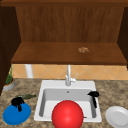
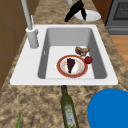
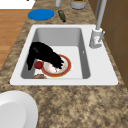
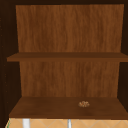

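Red ball [image 1: 67,115] sits nearest, below-left of my right hand [image 1: 93,95], which hangs over the sink [image 1: 42,100], fingers pointing down, holding nothing; left hand [image 1: 17,102] curled, above blue plate [image 1: 15,115].

Even flat simulator light, no glare, faint shading inside the sink [image 1: 45,100], cabinet sides dark, soft blur throughout

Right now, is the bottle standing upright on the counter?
No, the bottle lies on its side on the counter, beside the blue plate.
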`<state>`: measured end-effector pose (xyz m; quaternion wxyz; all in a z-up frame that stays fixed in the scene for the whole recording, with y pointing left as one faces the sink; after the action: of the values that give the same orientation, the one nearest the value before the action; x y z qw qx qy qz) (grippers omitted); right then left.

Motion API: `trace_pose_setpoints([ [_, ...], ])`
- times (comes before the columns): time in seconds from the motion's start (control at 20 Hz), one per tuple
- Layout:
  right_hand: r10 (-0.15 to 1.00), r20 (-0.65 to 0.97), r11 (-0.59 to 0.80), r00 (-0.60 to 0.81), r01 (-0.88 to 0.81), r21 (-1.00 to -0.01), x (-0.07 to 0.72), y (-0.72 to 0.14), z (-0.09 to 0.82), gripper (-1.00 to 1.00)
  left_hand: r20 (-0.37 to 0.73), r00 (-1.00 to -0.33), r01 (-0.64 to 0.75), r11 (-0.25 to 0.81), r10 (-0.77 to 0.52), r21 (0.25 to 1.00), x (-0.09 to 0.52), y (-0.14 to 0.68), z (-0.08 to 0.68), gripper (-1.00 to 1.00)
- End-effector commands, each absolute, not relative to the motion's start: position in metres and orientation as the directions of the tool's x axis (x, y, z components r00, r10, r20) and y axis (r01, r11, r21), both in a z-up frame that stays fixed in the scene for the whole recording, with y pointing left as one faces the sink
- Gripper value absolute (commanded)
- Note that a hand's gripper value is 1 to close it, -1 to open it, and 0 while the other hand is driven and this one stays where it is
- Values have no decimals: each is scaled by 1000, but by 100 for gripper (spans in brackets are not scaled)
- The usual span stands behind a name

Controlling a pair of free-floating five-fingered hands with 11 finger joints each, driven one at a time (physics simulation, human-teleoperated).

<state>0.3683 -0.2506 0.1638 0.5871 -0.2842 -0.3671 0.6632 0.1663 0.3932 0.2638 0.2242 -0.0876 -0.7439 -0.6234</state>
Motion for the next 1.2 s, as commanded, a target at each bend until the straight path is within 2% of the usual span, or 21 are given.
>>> trace_pose_setpoints([
  [0.0, 990, -5, -76, -138, -512, -856, 373, -226, 147, -100, 443, -884, 410, 207, -149, 888, 166, 393, 264, 0],
  [0.25, 989, -34, -94, -142, -437, -895, 373, -187, 111, -100, 443, -884, 410, 207, -149, 888, 166, 393, 264, 0],
  [0.5, 974, -18, -106, -225, -385, -917, 371, -164, 73, -100, 443, -884, 410, 207, -149, 888, 166, 393, 264, 0],
  [1.15, 843, 123, -96, -524, -372, -923, 359, -158, -30, -100, 443, -884, 410, 207, -149, 888, 166, 393, 264, 0],
])
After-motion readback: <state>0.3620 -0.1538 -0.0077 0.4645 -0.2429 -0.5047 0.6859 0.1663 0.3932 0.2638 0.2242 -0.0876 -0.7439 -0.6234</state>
